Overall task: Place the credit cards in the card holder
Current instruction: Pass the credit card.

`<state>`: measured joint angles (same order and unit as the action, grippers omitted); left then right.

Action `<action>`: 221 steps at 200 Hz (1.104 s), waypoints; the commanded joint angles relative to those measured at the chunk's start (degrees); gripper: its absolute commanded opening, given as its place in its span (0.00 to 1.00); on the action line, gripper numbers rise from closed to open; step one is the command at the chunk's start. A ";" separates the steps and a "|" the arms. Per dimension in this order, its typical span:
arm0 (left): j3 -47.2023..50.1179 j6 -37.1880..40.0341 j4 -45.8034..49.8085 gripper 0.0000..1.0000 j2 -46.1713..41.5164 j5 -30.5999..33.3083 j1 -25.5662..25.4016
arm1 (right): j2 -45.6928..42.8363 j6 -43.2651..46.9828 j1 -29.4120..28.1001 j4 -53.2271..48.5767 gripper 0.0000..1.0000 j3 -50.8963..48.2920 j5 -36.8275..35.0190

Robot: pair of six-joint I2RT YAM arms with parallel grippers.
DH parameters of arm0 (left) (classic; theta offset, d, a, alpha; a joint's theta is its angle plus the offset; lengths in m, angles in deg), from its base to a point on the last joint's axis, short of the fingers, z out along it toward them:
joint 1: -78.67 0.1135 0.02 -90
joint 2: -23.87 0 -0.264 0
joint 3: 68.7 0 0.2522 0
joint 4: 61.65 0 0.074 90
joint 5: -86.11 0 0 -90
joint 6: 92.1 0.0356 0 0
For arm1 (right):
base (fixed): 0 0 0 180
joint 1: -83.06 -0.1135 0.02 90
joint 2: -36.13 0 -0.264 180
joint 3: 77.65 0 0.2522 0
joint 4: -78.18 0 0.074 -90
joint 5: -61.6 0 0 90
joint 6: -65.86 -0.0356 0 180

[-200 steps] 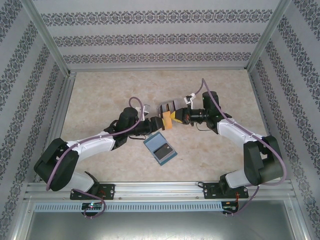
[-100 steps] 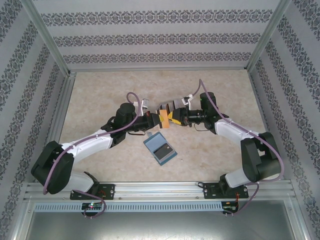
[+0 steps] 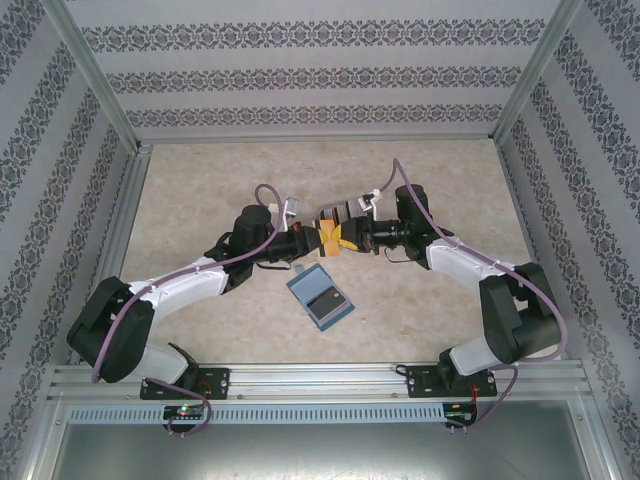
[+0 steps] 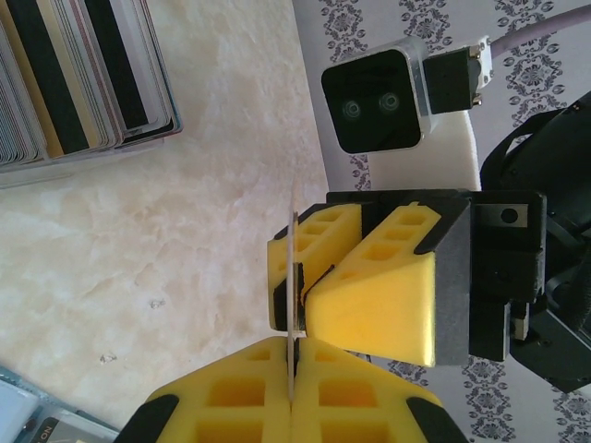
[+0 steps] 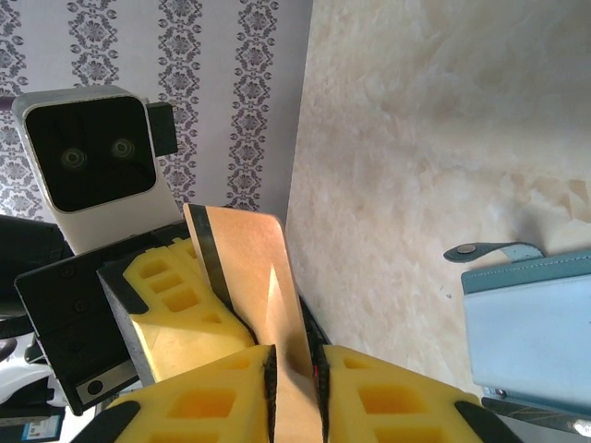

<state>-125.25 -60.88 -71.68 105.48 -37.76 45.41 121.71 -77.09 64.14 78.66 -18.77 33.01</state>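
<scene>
Your pale marbled table [image 3: 200, 180] carries the small teal-blue folding wallet [image 3: 320, 297], which lies open on the near side of the two tools, close to them but apart. Its paler blue inside and its snap strap [image 5: 485, 251] sit at the right edge of the right wrist view. From above a dark rectangle shows in it, but you cannot tell whether that is a card already pocketed.

Just beyond the tools, a row of thin plastic cards [image 4: 83, 83] in grey, tan and dark stripes stands on edge in a pale grey rack [image 4: 55, 171]. Most of the job therefore looks undone.

One orange-brown plastic card [image 5: 268, 286] with a dark stripe hangs above the table between both tools. Your left gripper [image 4: 294, 392] has its yellow fingers pressed together on one end, and your right gripper [image 5: 294, 392] is still closing on the other. I judge this a hand-over, with the card not yet taken to the wallet.

The only readable writing is the letters [image 4: 48, 427] "ON", at the lower left corner of the left wrist view. The cards show no legible brand.
</scene>
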 commanded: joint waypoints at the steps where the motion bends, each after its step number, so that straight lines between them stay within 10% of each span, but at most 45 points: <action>1: -1.21 -1.02 -3.03 0.00 1.49 -1.18 0.73 | 0.33 -0.58 -1.45 4.43 0.22 0.05 3.85; 110: -1.31 -4.86 -10.21 0.00 6.55 -5.04 2.32 | 1.08 -3.84 -1.96 10.28 0.17 -0.12 5.92; 136: -2.07 -1.80 -4.20 0.01 5.06 -3.85 2.53 | 1.41 -3.34 -1.28 9.44 0.05 -0.25 5.60; 165: -3.57 4.11 6.66 0.37 2.02 -1.53 3.53 | 1.61 -1.99 0.03 7.48 0.03 -1.02 4.15; 221: -9.03 23.53 39.77 0.47 -0.16 10.04 4.78 | 1.06 3.76 4.82 -0.33 0.02 -3.92 1.12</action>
<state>-132.11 -49.01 -50.33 106.52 -34.55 49.06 123.22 -78.71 67.29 83.09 -21.52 34.67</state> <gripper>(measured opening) 0.463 0.065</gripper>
